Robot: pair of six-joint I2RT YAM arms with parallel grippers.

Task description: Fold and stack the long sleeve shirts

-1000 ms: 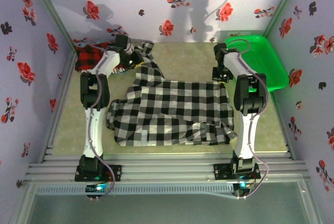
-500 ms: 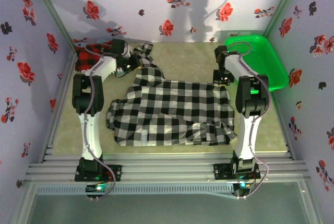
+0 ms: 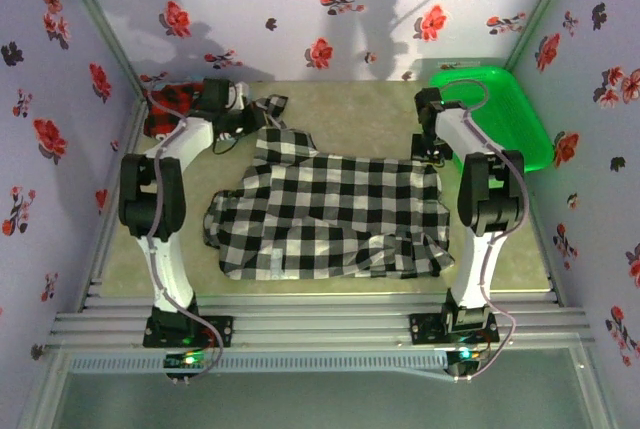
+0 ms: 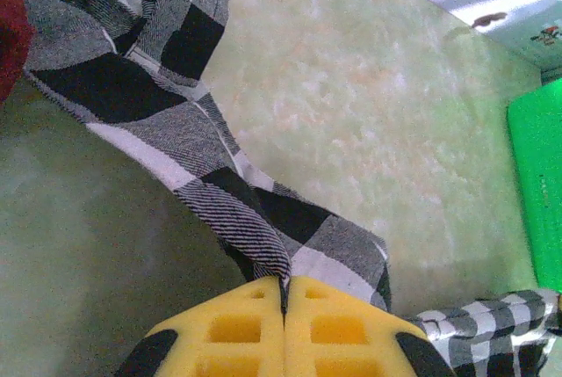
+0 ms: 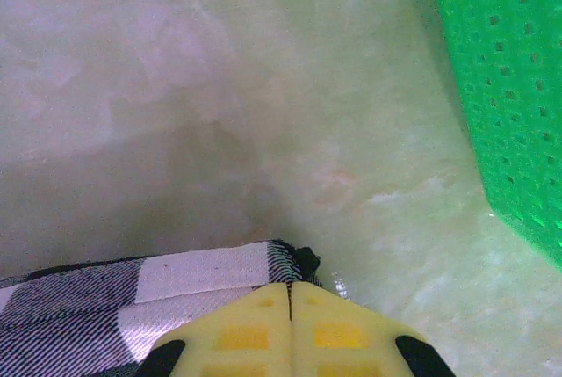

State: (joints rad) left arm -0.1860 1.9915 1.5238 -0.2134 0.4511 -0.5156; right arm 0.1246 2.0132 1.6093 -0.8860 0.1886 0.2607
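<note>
Shirt [image 3: 330, 214], rumpled checked cloth, perforated plastic basket [image 3: 512, 119]

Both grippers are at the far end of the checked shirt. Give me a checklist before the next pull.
1. Left gripper grip: ok, shut on a sleeve of the black-and-white checked cloth shirt.
2. Right gripper grip: ok, shut on that shirt's far right corner.
3. Shirt lying flat: not ok, near hem rumpled.
4. Red-and-black plaid cloth shirt free of the sleeve: cannot tell, it lies close by the left gripper.
5. Green plastic basket out of the way: ok, apart, to the right.
</note>
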